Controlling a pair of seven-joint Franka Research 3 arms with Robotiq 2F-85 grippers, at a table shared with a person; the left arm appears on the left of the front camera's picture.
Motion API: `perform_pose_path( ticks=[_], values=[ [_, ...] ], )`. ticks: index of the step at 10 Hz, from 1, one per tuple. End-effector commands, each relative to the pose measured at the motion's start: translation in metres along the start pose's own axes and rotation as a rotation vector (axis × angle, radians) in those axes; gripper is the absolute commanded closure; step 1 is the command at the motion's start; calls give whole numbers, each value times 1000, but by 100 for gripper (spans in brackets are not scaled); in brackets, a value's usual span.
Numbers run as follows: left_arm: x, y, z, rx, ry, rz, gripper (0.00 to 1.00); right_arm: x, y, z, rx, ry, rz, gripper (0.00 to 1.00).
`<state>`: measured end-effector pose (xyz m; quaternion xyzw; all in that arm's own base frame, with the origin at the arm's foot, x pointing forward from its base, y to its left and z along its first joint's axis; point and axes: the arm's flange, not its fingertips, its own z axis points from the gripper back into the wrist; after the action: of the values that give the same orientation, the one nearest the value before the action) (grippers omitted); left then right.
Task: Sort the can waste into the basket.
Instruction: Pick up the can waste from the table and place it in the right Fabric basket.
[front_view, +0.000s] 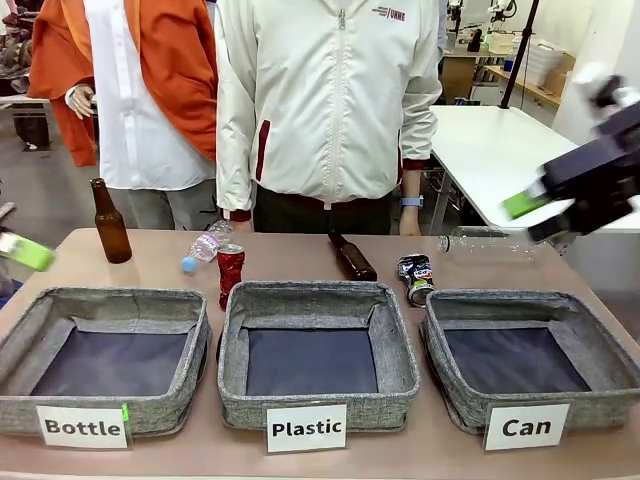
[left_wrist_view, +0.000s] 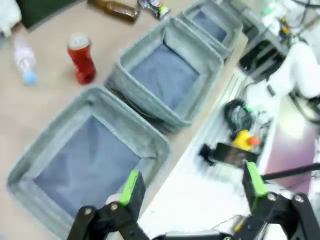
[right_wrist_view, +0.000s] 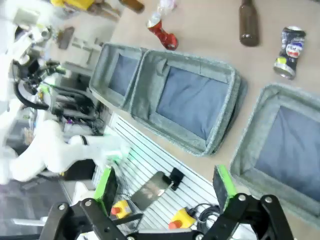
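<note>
A dented red can (front_view: 230, 272) stands upright behind the middle basket. A crushed dark can (front_view: 417, 279) lies just behind the far left corner of the grey basket labelled "Can" (front_view: 520, 299), whose dark floor holds nothing. My left gripper (front_view: 24, 251) hovers at the far left edge, and the left wrist view shows it open (left_wrist_view: 192, 182) above the near table edge, well away from the red can (left_wrist_view: 81, 57). My right gripper (front_view: 541, 214) hangs open high at the right. Its wrist view (right_wrist_view: 165, 185) looks down on the crushed can (right_wrist_view: 289, 46) and the "Can" basket (right_wrist_view: 250, 145).
Baskets labelled "Bottle" (front_view: 110, 297) and "Plastic" (front_view: 305, 291) sit left and middle. Behind them are an upright brown bottle (front_view: 110, 222), a lying plastic bottle (front_view: 206, 245), a lying brown bottle (front_view: 352, 257) and a clear bottle (front_view: 485, 240). A person (front_view: 325, 110) stands at the far edge.
</note>
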<state>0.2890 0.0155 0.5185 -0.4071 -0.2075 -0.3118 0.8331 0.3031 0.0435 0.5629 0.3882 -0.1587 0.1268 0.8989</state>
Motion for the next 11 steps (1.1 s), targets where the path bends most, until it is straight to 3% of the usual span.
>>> perform_pose_path(
  ticks=[1,4,5,7,8,9,10,11],
  values=[
    [-27,28,61,-92,-268,257,0,-24,-48,51,112,-160,-155,0],
    [-93,73,106,-197,-581,483,0,-75,-136,118,225,-374,-316,0],
    [-114,89,103,-153,-623,580,0,-93,-162,135,279,-457,-329,0],
    [-138,113,101,-195,-720,718,0,-116,-188,149,328,-637,-361,0],
    [-146,115,104,-176,-762,752,0,-118,-193,147,295,-653,-404,0],
    [-143,112,105,-139,-735,717,0,-114,-195,140,193,-664,-490,0],
    [-151,130,122,-171,-722,755,0,-120,-201,173,298,-638,-424,0],
    [-151,130,122,-171,-722,755,0,-120,-201,173,298,-638,-424,0]
  ],
)
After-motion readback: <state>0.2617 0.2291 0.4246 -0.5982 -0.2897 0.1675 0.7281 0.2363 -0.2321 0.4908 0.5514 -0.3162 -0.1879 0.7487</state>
